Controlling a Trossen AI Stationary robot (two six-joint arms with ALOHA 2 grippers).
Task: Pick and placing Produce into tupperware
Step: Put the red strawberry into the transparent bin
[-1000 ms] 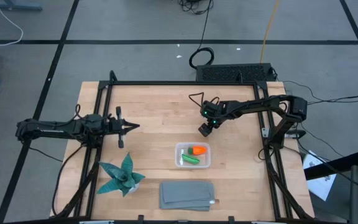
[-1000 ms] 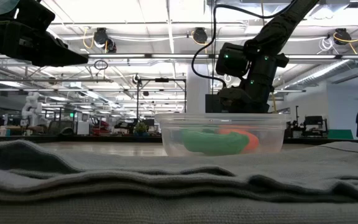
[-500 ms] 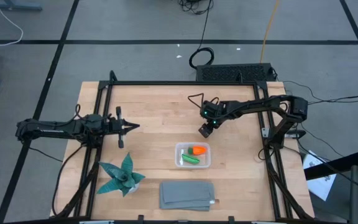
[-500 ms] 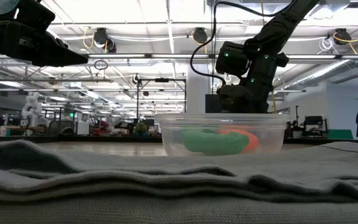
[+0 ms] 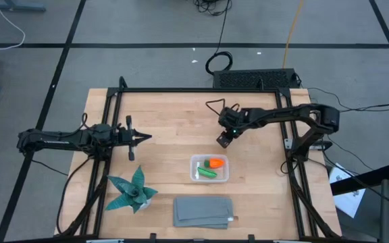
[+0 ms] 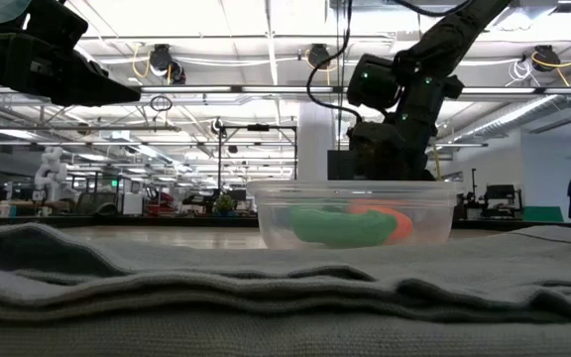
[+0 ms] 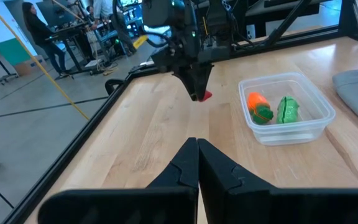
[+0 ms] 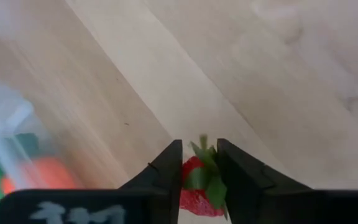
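A: Table, L to R: left gripper (image 5: 142, 138) parked at the left edge, fingers pressed together, idle. Teal plant (image 5: 132, 190) and grey cloth (image 5: 203, 211) near the front.

B: And the tupperware (image 5: 210, 169)?

A: Centre. Green pod (image 5: 206, 173) and carrot (image 5: 214, 163) already inside.

B: What's new?

A: Right gripper (image 8: 198, 176), just behind the tub, has narrowed its fingers over the last sec. and now pinches the strawberry (image 8: 199, 183), low over the wood.

B: Meaning?

A: Last piece likely secured; lift and drop into the tub prob. remain.
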